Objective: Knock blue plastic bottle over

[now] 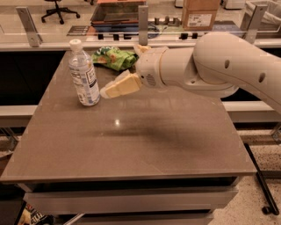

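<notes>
The plastic bottle (84,74), clear with a white cap and a white-and-blue label, stands upright at the back left of the brown table (131,140). My gripper (106,92) reaches in from the right on a large white arm (219,66). Its cream fingers are open and point left. The tip is just right of the bottle's lower half, a small gap away, and holds nothing.
A green snack bag (115,58) lies at the table's back edge, behind the gripper. Behind the table runs a counter with a metal rail, posts (142,17), a dark tray and a cardboard box (199,13). Floor lies to the right.
</notes>
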